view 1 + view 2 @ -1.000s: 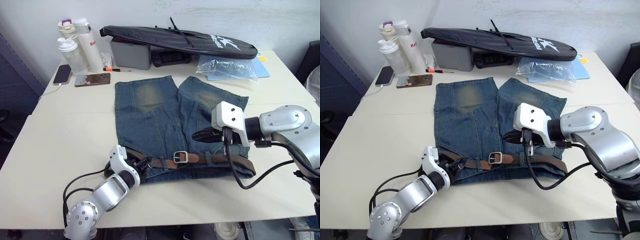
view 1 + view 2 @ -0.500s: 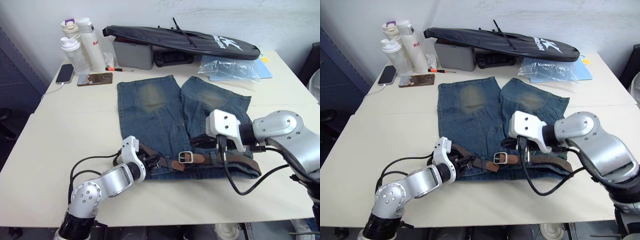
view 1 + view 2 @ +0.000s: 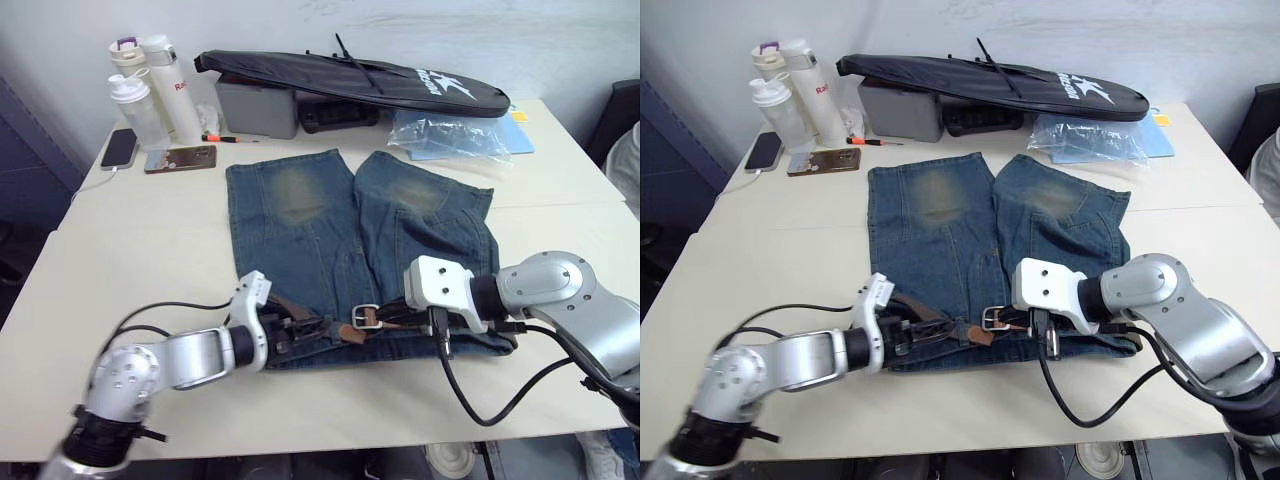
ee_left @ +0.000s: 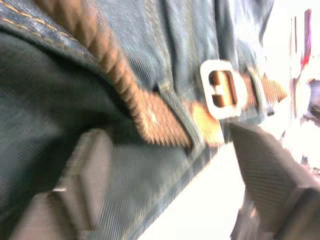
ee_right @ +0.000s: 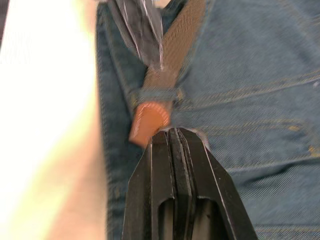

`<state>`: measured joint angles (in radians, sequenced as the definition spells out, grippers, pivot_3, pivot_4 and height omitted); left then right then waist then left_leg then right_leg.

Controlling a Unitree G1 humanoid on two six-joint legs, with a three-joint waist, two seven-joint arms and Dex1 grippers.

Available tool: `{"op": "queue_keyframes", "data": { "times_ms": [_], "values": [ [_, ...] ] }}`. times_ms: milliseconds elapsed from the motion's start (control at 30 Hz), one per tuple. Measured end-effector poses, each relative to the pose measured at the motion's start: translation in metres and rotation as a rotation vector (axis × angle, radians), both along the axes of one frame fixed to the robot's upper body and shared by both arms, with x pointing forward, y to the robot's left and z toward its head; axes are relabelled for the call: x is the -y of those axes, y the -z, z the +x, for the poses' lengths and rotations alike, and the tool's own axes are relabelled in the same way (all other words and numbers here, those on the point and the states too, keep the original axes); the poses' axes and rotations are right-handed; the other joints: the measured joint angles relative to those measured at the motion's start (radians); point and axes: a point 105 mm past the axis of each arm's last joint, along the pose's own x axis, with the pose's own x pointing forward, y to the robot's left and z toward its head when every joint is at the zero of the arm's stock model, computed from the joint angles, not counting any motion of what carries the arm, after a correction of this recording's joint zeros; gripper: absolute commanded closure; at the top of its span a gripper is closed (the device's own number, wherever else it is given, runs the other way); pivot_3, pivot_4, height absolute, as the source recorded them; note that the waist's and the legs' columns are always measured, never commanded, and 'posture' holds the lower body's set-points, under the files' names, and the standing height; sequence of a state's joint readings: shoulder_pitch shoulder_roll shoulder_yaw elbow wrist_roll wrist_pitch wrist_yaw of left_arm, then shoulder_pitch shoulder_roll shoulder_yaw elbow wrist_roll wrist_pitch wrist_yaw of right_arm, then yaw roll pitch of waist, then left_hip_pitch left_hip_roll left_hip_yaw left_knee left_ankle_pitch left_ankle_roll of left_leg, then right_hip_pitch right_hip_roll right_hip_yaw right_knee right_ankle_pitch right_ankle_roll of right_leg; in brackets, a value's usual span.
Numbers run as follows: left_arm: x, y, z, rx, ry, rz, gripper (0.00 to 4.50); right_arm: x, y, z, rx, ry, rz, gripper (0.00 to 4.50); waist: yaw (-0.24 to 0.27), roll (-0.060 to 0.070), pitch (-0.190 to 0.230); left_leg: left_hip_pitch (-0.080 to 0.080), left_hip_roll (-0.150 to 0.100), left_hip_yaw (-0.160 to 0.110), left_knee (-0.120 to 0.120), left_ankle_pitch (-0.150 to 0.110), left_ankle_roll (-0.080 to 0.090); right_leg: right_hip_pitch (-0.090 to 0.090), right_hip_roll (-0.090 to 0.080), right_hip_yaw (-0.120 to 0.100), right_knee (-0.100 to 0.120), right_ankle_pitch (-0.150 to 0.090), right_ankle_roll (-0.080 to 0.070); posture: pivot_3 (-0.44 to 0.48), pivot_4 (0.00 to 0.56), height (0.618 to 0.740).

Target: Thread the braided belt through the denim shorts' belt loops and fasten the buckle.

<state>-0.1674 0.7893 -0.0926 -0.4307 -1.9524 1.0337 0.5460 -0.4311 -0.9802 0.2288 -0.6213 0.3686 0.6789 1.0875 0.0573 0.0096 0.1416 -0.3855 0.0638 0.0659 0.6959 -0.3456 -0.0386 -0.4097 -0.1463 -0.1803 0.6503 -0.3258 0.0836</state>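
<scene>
Because the denim shorts [image 3: 340, 240] are the biggest thing on the cream worktop [image 3: 120, 280], they set the layout: waistband toward the robot, both legs running away from the two pincers toward the long black bag [image 3: 350, 75] and the bottles [image 3: 150, 85] at the far edge. Along that waistband lies the braided belt [image 4: 107, 55], its long axis running crosswise from one pincer to the other. The silver buckle [image 3: 364, 317] sits between them, nearer the right pincer.

The left pincer [image 3: 300, 331] is at the waistband's left end with its fingers [image 4: 82, 175] spread apart, released, straddling the denim edge; the tan leather tip [image 4: 160, 122] lies just ahead of it, pointing toward the buckle and tucked under one of the belt loops [image 4: 175, 107].

The right pincer [image 5: 172, 132] is clenched with nothing visibly between its fingers, its tip touching or just short of the same tan leather tip [image 5: 145, 122] that points at it from under the same loop; which of the two I cannot tell.

The step in hand looks like bringing tip and buckle together. To do it well, I would judge the left pincer should close on the tip flat, not twisted, and feed it along the belt's own axis, while the right steadies the buckle frame so it does not slide.
</scene>
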Motion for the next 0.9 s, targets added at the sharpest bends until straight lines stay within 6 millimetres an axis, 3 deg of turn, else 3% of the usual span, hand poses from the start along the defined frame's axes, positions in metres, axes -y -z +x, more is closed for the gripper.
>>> {"op": "queue_keyframes", "data": {
  "times_ms": [100,267,367,500,733,900],
  "values": [
    [-0.024,-0.013,-0.015,0.015,0.146,0.074,0.07,0.001,0.009,-0.002,0.046,-0.03,-0.032,4.5,-0.007,0.001,0.002,0.0,0.0,0.0,-0.001,0.0,0.0,-0.001,0.0,-0.001,0.0,-0.001,-0.001,0.0,0.15,0.642],
    [-0.035,-0.04,-0.031,0.058,0.361,0.183,0.07,-0.014,0.017,-0.005,0.122,-0.11,-0.02,4.5,-0.006,0.001,0.004,0.0,-0.001,0.001,-0.007,0.003,-0.005,-0.001,0.001,-0.002,-0.006,-0.001,-0.001,0.0,0.15,0.642],
    [-0.032,-0.058,-0.036,0.121,0.483,0.216,0.0,-0.017,0.022,-0.008,0.104,-0.123,-0.001,3.6,-0.004,0.0,0.004,0.0,-0.003,0.002,-0.01,0.005,-0.003,0.0,0.0,-0.002,-0.007,0.0,-0.001,0.0,0.15,0.642],
    [-0.036,-0.075,-0.03,0.204,0.538,0.258,0.0,-0.017,0.029,-0.008,0.133,-0.131,-0.017,1.67,-0.007,-0.001,0.006,0.0,-0.002,0.004,-0.013,0.007,-0.004,-0.001,0.001,-0.004,-0.006,0.0,-0.001,0.0,0.15,0.642],
    [-0.051,-0.086,-0.017,0.28,0.582,0.352,0.0,-0.017,0.055,-0.004,0.199,-0.165,-0.059,1.67,-0.013,-0.002,0.007,0.0,-0.002,0.005,-0.014,0.009,-0.006,-0.002,0.002,-0.004,-0.005,-0.001,-0.001,0.0,0.15,0.642],
    [-0.056,-0.085,-0.015,0.292,0.624,0.365,0.0,-0.021,0.057,0.001,0.25,-0.173,-0.047,1.67,-0.014,-0.003,0.007,0.0,-0.001,0.005,-0.013,0.011,-0.006,-0.003,0.002,-0.004,-0.004,-0.001,-0.002,0.0,0.15,0.642]
  ]
}}
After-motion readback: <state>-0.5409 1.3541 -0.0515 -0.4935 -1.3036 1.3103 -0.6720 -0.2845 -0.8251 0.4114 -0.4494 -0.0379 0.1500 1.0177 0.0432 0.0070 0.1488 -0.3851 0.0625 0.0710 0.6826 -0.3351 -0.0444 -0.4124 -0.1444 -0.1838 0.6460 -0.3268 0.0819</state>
